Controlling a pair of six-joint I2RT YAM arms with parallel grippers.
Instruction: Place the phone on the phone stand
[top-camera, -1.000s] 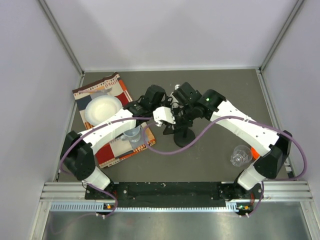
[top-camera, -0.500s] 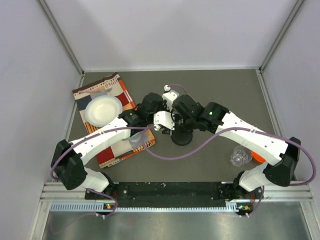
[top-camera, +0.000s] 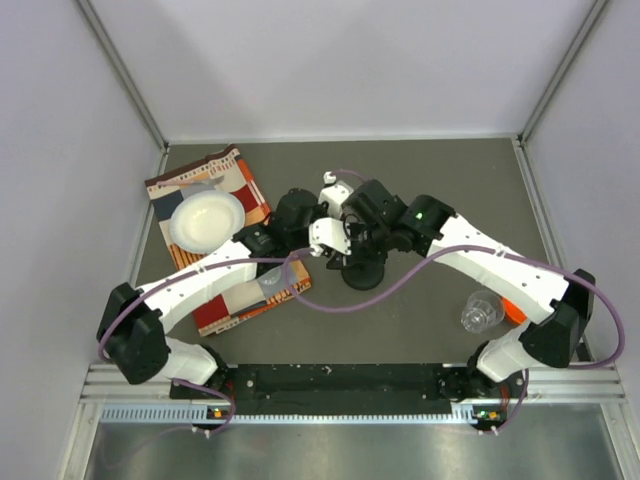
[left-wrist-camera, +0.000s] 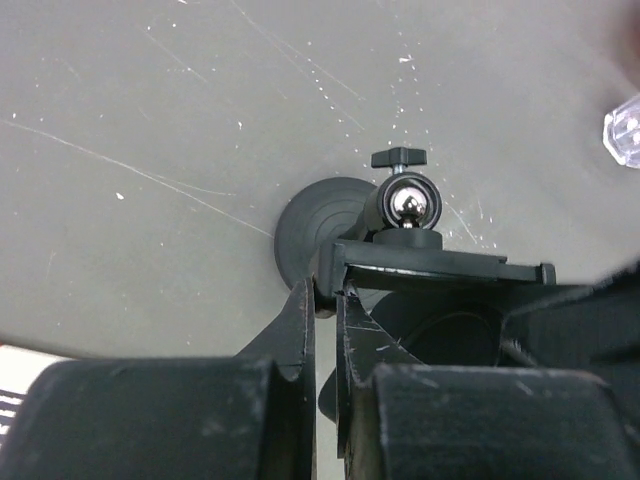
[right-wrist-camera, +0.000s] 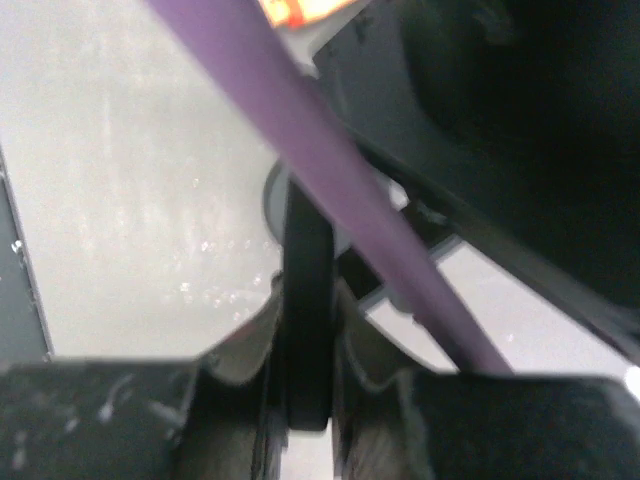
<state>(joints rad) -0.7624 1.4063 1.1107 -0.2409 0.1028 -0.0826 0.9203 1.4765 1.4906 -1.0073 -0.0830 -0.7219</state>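
The right end effector (right-wrist-camera: 305, 312) pinches the thin phone (right-wrist-camera: 305, 235) on edge just above the phone stand (left-wrist-camera: 318, 215) on the counter (left-wrist-camera: 150, 120), seemingly to seat it, while the closed left end effector (left-wrist-camera: 325, 300) braces the stand's top.

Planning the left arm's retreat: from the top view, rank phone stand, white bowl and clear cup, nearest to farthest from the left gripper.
1. phone stand, centre, right at the left gripper.
2. white bowl, left, on the cloth.
3. clear cup, right, toward the arms' bases.

Left tool (left-wrist-camera: 326, 298) closed — right tool (right-wrist-camera: 306, 300) clamped.
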